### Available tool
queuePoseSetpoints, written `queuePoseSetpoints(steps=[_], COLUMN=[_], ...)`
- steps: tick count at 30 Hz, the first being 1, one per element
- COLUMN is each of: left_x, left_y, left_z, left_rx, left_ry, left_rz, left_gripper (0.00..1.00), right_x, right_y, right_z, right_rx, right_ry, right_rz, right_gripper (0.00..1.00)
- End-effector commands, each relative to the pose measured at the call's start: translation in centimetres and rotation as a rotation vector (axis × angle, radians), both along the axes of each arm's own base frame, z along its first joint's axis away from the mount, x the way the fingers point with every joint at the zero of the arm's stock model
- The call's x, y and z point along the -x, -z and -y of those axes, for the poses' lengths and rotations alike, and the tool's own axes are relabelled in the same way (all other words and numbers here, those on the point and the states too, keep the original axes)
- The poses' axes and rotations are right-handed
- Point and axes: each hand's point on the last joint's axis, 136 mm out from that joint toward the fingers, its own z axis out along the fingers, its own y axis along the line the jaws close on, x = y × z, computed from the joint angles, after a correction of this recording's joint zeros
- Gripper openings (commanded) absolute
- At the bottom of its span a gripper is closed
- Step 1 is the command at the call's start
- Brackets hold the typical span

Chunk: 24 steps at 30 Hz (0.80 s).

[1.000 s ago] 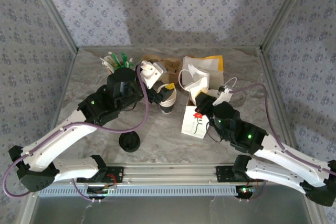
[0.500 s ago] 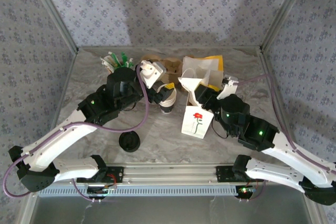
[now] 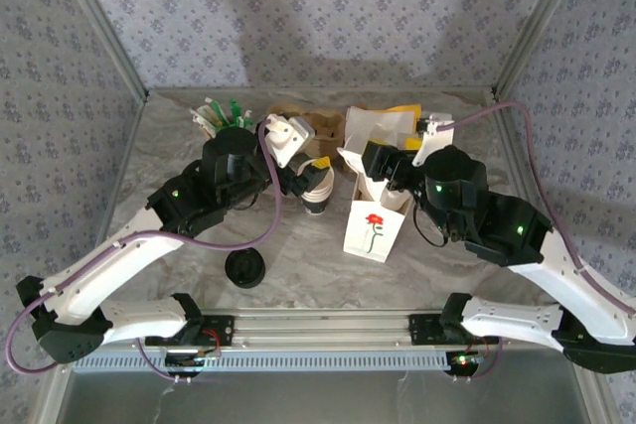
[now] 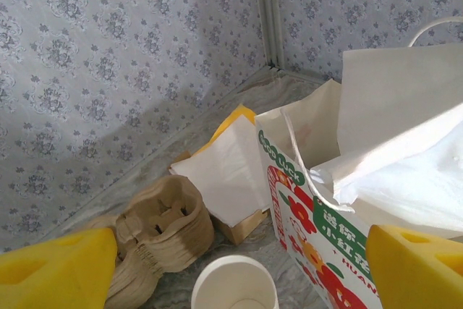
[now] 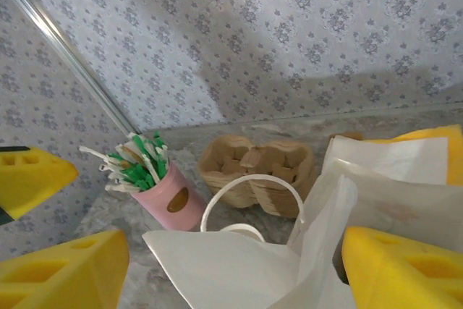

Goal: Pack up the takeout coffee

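The takeout coffee (image 3: pixel 244 268) shows from above as a round black lid over a dark body, standing alone on the table at the front left, away from both grippers. My left gripper (image 3: pixel 298 178) is open over a stack of lidless white cups (image 3: pixel 318 186). In the left wrist view the top cup's rim (image 4: pixel 235 284) lies between the yellow fingers (image 4: pixel 58 265). My right gripper (image 3: pixel 383 161) hangs open above the mouth of the white paper bag (image 3: pixel 373 230). The bag's flaps and handle (image 5: pixel 239 265) sit between the wide-apart fingers (image 5: pixel 401 269), which grip nothing.
Brown pulp cup carriers (image 3: pixel 318 126) and a pink cup of stirrers (image 3: pixel 221 116) stand at the back. White and yellow paper packets (image 3: pixel 393 124) lie behind the bag. The printed side of the bag (image 4: pixel 318 215) stands close to the right of the cup stack. Patterned walls enclose the table.
My right gripper rose straight up and went from shut to open. The left arm and the cup stack stayed put.
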Motion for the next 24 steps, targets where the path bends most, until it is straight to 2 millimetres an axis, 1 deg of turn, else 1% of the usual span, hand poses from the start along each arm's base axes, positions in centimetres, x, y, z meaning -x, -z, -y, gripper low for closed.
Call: queuePoseSetpoints(steps=[1,7,10,13,15,19,23,24], left_x=[-0.1,-0.1,0.0,-0.1,-0.1,-0.2,-0.2,-0.2], left_y=[-1.5,-1.4,-1.5,-1.5,-1.6,-1.7,-1.8,-1.8], left_z=[-0.3,-0.4,-0.4,-0.3,-0.3,-0.3,-0.4,-0.4], left_rx=[0.035,0.026,0.027,0.026,0.024,0.016,0.011,0.008], left_ry=[-0.002,-0.001,0.002,0.002,0.003,-0.001,-0.002,-0.004], left_rz=[0.029,0.025,0.023,0.020,0.018,0.019,0.022,0.022], left_gripper=[0.89,0.89,0.89,0.89,0.89,0.89,0.89,0.89], right_x=[0.5,0.9,0.7,-0.2,-1.2,-3.0,-4.3,-4.5], right_y=[1.4,3.6,4.8,5.7,6.2,7.3,8.5,8.7], right_z=[0.9,0.7,0.5,0.2,0.1,0.3,0.2,0.2], right_rx=[0.113,0.178,0.198,0.186,0.165,0.123,0.070,0.062], right_ry=[-0.015,-0.078,-0.100,-0.097,-0.085,-0.046,-0.023,-0.019], right_rz=[-0.048,-0.129,-0.172,-0.202,-0.215,-0.261,-0.311,-0.318], right_gripper=[0.81,0.85,0.87,0.88,0.86,0.77,0.57,0.50])
